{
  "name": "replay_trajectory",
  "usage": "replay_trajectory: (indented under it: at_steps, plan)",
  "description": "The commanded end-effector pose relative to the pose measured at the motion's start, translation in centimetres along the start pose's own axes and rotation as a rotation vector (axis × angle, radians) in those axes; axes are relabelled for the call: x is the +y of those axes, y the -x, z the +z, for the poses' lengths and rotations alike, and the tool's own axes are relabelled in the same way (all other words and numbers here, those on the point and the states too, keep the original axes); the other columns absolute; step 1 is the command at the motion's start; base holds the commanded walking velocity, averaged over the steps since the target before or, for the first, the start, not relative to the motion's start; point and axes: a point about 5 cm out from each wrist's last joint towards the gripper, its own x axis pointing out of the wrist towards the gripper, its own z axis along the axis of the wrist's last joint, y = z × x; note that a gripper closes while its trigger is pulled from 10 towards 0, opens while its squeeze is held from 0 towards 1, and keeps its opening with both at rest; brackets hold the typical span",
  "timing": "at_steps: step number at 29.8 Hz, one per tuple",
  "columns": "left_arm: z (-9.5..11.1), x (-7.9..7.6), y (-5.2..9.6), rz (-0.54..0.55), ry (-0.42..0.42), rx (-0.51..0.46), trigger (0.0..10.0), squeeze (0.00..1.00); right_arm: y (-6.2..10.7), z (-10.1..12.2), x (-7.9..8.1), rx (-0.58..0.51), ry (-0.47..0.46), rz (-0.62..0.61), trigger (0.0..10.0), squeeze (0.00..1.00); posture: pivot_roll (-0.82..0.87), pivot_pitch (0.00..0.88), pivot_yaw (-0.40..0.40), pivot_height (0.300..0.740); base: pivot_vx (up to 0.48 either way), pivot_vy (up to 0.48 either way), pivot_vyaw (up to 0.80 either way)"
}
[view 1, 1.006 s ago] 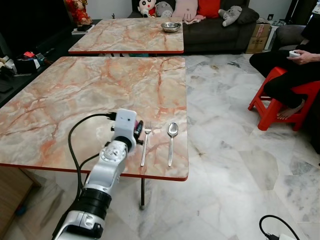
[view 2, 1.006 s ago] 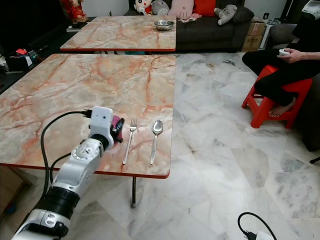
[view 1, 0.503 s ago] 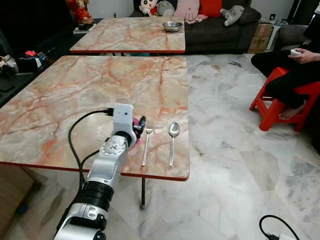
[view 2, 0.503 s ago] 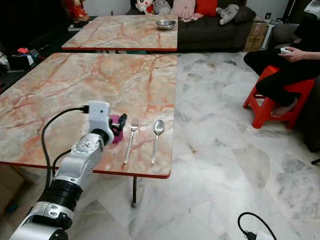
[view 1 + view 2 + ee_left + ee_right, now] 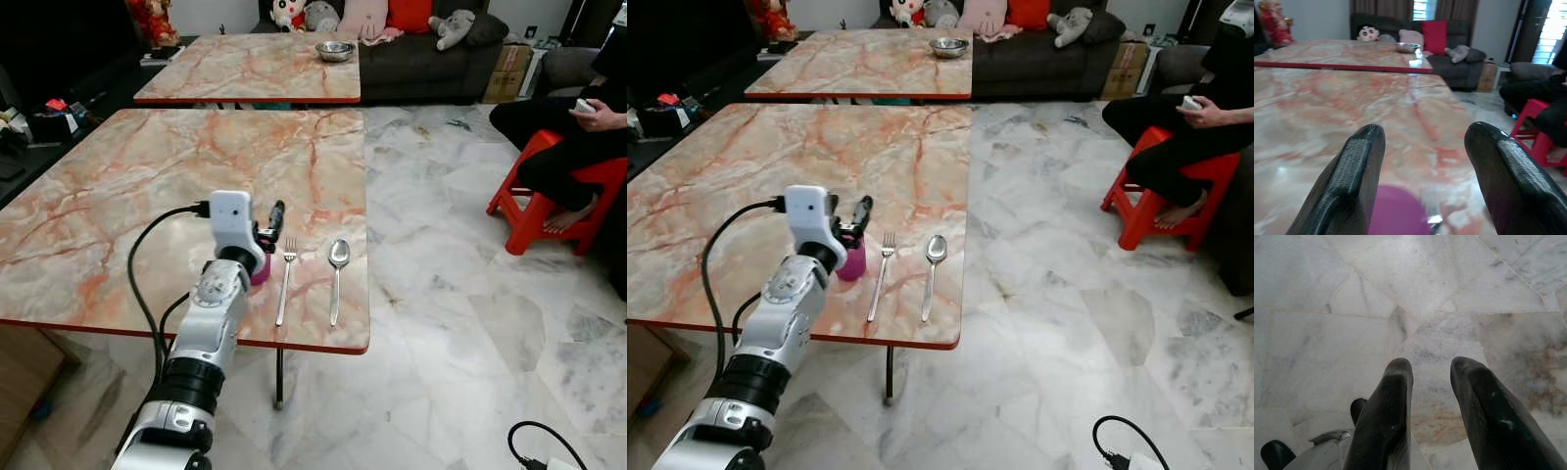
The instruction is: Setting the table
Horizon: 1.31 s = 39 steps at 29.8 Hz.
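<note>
Left gripper [image 5: 1422,161] above pink cup [image 5: 853,262], fingers spread, not gripping. Cup upright on near table [image 5: 147,186], just left of fork [image 5: 285,279] and spoon [image 5: 336,274]. Retract straight up, avoiding rim contact. Right gripper [image 5: 1432,396] idle over floor, fingers slightly parted.

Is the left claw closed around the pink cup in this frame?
No. The left claw is spread open, its fingers apart above the pink cup, which stands on the table beside the fork.

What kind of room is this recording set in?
Most likely a home living-dining room: two marble-patterned tables, a dark sofa with cushions and plush toys, a marble-tiled floor.
</note>
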Motion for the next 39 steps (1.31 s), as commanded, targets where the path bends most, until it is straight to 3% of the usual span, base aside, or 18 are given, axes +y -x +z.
replay_trajectory:
  at_steps: [1,7,12,14,20,30,39]
  plan:
    - [0.9,1.5,0.5,0.024,-0.002,-0.056,10.0,0.0,0.0,-0.1,0.0,0.001,-0.005,-0.003,10.0,0.0,0.02,0.055,0.024,0.74,0.0,0.0,0.0]
    - [1.9,3.0,2.4,0.021,-0.037,-0.124,10.0,0.0,0.0,-0.1,-0.1,0.001,-0.002,-0.003,10.0,0.0,0.02,0.049,0.026,0.74,0.0,0.0,0.0]
    - [2.0,3.2,4.0,0.013,-0.048,-0.125,10.0,0.0,0.0,-0.1,-0.1,0.001,-0.002,-0.004,10.0,0.0,0.02,0.041,0.026,0.74,0.0,0.0,0.0]
    - [2.0,3.3,5.2,0.02,-0.049,-0.117,10.0,0.0,0.0,-0.1,-0.2,0.002,0.0,-0.004,10.0,0.0,0.02,0.036,0.024,0.74,0.0,0.0,0.0]
    - [2.2,3.0,6.2,0.015,-0.044,-0.107,10.0,0.0,0.0,-0.2,-0.2,0.003,0.003,-0.002,10.0,0.0,0.02,0.018,0.019,0.74,0.0,0.0,0.0]
    - [2.4,2.6,5.9,0.02,-0.037,-0.097,10.0,0.0,0.0,-0.2,-0.2,0.003,0.004,-0.002,10.0,0.0,0.02,0.017,0.024,0.74,0.0,0.0,0.0]
    - [2.9,2.5,5.4,0.028,-0.031,-0.106,10.0,0.0,0.0,-0.1,-0.2,0.002,0.009,-0.001,10.0,0.0,0.02,0.035,0.022,0.74,0.291,0.0,0.0]
